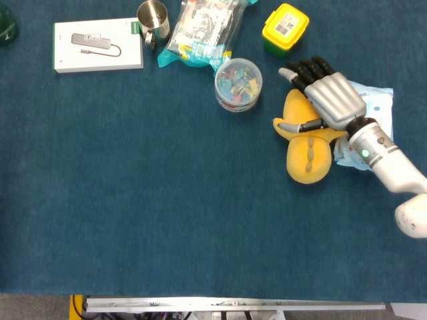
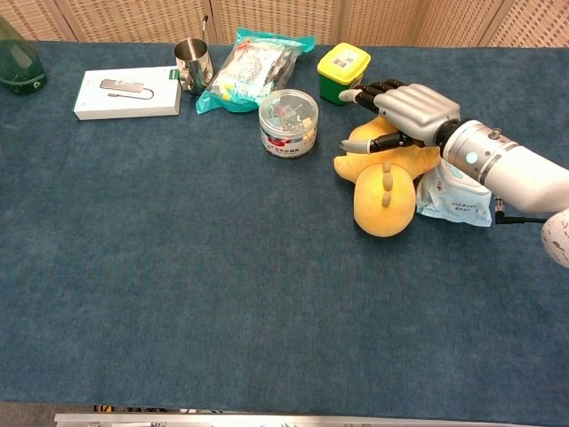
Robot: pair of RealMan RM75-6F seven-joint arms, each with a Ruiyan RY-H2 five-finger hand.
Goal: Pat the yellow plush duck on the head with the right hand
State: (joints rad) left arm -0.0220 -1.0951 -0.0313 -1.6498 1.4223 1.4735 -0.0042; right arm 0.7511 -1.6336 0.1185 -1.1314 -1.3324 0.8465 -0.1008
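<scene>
Duck (image 1: pixel 308 155), yellow plush, lying on the blue table (image 1: pixel 167 220) at its right side, head toward the near edge, body away; right hand (image 1: pixel 328 99) laid palm-down over the body end, fingers (image 1: pixel 308 69) stretched out close together past it, thumb (image 1: pixel 292 126) out to the side against the plush, gripping nothing; whether palm presses or only hovers, cannot tell. White wipes packet (image 1: pixel 375 113) just beside the duck, under the wrist. Farther back, round tub of coloured clips (image 1: pixel 238 84); beyond it yellow-lidded green box (image 1: pixel 285 27), crinkly snack bag (image 1: pixel 202 32), steel cup (image 1: pixel 153 20) and white flat box (image 1: pixel 98 45) in a row along the far edge. Left hand nowhere seen.
</scene>
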